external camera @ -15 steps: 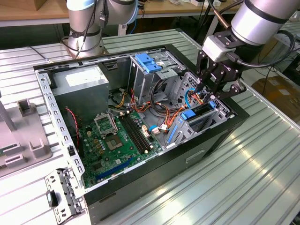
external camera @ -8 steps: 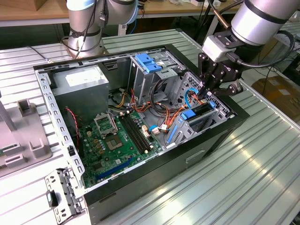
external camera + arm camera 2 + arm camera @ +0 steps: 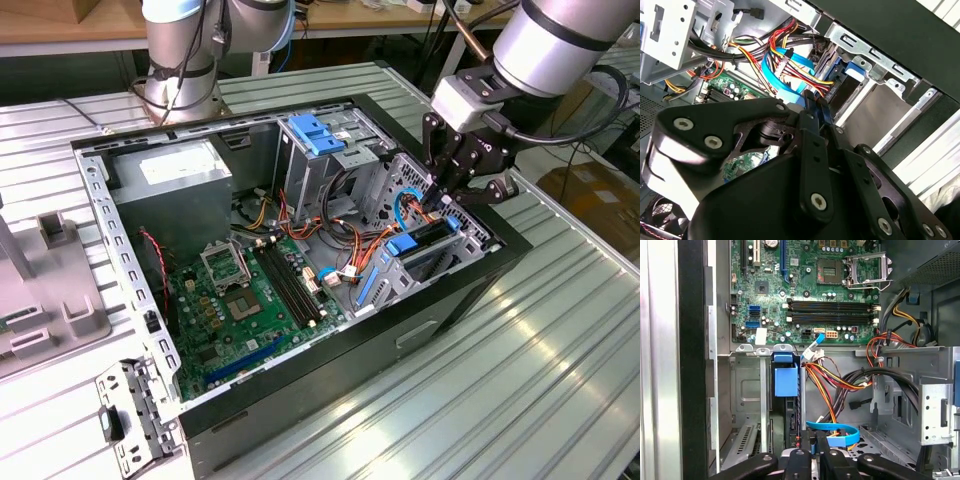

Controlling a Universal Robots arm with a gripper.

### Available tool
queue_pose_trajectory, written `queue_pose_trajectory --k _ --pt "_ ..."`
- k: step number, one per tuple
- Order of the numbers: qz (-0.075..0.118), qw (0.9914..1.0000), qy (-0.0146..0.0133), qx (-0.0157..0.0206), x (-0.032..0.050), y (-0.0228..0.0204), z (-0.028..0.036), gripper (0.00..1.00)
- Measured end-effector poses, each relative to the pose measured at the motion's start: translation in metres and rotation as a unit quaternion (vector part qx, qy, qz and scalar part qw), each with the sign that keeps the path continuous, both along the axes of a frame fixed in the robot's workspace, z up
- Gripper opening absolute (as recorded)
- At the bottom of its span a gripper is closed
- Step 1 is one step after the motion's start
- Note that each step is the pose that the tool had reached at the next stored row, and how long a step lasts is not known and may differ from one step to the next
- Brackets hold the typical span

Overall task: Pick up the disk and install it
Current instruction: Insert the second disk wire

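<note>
Closest to us in both wrist views, we see the black gripper [image 3: 810,456], its fingers [image 3: 812,107] pressed close together with only a thin gap between them. They point down at the upper edge of the disk [image 3: 786,405], which stands on edge in the drive cage; whether they actually pinch that edge we cannot tell. In the first wrist view the disk's blue rail and tab sit just past the fingertips, and a flat blue cable [image 3: 836,432] loops just beside them.

In the exterior view the gripper [image 3: 447,195] hangs over the drive cage [image 3: 425,265] at the corner of the open computer case [image 3: 300,370] toward the exterior view's right. The disk [image 3: 425,245] sits in the cage directly beneath it, dark face showing, blue rail on top.

Beyond the cage, bundled red, yellow and orange wires [image 3: 840,380] run toward the green motherboard [image 3: 240,300]. Farther still stands the grey power supply [image 3: 175,185], next to an upper bay carrying a bare blue bracket [image 3: 315,133].
</note>
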State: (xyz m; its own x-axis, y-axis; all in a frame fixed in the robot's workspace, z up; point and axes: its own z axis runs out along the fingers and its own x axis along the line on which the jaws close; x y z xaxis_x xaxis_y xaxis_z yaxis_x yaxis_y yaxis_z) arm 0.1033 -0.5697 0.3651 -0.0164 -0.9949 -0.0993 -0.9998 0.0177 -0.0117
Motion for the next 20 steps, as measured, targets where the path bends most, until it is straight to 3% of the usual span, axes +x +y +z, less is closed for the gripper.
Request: queue_pose_trajectory --k 2,9,20 --pt "0.000 1.00000 0.0000 0.0000 -0.0001 -0.0012 -0.0001 0.16" --pt "0.000 1.00000 0.0000 0.0003 -0.0047 -0.0113 -0.0039 0.16" --pt "0.000 1.00000 0.0000 0.0007 -0.0055 -0.0145 -0.0166 0.16"
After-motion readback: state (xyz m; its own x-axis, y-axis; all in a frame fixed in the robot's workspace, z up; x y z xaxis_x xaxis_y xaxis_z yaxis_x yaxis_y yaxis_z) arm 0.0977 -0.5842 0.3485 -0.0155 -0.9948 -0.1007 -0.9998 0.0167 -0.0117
